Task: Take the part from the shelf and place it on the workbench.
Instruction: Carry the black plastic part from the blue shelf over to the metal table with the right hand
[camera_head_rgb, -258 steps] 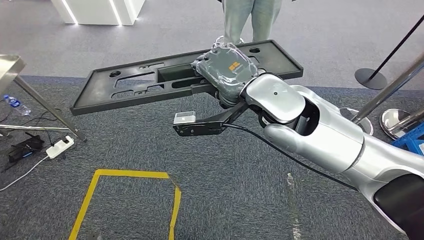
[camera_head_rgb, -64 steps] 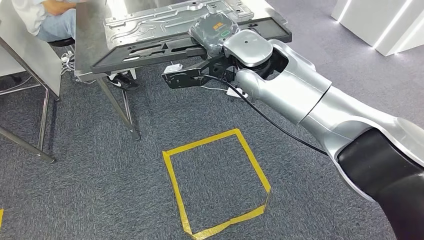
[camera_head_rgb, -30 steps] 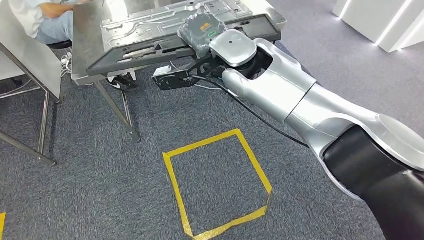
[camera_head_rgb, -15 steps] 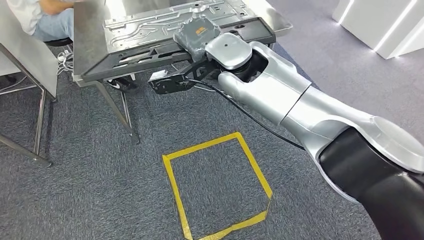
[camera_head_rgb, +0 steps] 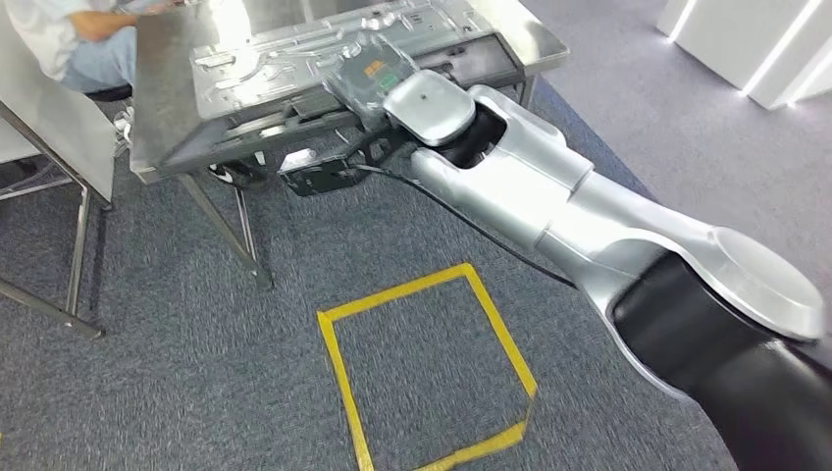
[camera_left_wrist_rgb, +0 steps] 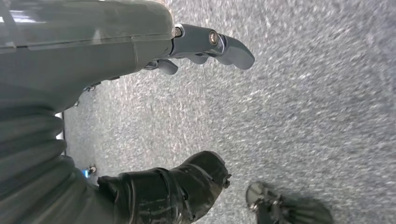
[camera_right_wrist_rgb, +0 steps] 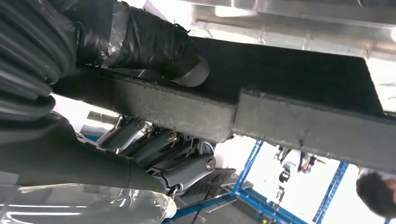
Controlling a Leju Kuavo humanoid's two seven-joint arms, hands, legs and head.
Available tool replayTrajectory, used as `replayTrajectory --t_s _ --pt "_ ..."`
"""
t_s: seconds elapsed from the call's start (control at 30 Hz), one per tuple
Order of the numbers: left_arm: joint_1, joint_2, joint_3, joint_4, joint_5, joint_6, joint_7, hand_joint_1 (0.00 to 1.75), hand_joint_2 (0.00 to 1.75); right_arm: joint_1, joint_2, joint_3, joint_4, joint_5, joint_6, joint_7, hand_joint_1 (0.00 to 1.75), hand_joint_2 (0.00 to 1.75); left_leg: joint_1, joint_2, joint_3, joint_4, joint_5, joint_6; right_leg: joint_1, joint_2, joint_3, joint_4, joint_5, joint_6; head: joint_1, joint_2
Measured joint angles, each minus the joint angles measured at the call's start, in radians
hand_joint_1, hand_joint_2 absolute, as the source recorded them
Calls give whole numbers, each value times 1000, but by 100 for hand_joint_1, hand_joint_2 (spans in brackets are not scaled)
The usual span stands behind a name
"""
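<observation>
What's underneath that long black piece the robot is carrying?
The black part hangs over a steel workbench, where a silver stamped panel already lies. The right hand grips it, fingers curled beneath. The table surface directly under it is covered.

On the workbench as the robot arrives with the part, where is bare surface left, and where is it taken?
The bare strip of the workbench runs along its left side, between the silver metal panel and the seated person. The middle is crowded: the panel lies there, with the black part in the right hand over its near edge.
</observation>
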Motion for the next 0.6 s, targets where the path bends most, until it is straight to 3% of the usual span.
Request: replayTrajectory --t_s 0.07,0.1,0.13,0.17,0.23,0.3,0.4,0.47,0.53,0.6 --pt "-1 0 0 0 0 0 0 0 175 -2 11 2 7 2 0 -5 175 175 3 1 -71 124 -40 -10 0 0 10 -2 -7 -5 -2 0" --pt "0 -1 0 0 1 0 1 0 175 -2 14 5 11 2 0 -9 175 175 5 1 -102 168 -43 -13 0 0 16 -2 -11 -6 -2 0" --pt "1 -2 0 0 1 0 2 0 175 -1 17 9 15 3 0 -12 175 175 6 1 -118 179 -27 -14 0 0 23 -2 -16 -6 -2 0" --pt "3 -2 0 0 1 0 3 0 175 0 19 13 18 3 0 -14 175 175 7 1 -115 153 6 -14 0 0 30 -2 -22 -5 -2 0" --pt "5 -2 0 0 1 3 6 0 175 -1 22 19 23 3 0 -15 175 175 6 0 -68 25 90 -10 0 0 47 -3 -33 -1 -2 0" --pt "3 -2 -1 0 1 6 7 0 175 -5 23 23 28 3 0 -15 175 175 1 0 -23 -74 126 -2 0 0 56 -10 -38 7 -2 0" --pt "1 -1 -1 0 1 7 8 0 175 -10 25 28 33 2 1 -17 175 175 -8 0 -7 -108 116 16 2 2 58 -24 -35 24 -3 0" --pt "5 -1 -1 0 1 8 8 0 175 -11 27 29 37 1 2 -18 175 175 -3 2 7 -120 115 28 4 1 58 -12 -49 33 -2 0" --pt "6 -1 -1 0 0 7 6 0 175 -14 27 30 41 -1 4 -18 175 175 0 3 23 -129 112 40 7 -1 16 77 -89 37 4 0" --pt "4 -1 -1 0 -1 7 4 0 175 -14 27 32 44 -2 5 -17 175 175 -4 4 28 -126 104 49 9 -3 -61 209 -128 36 7 0"
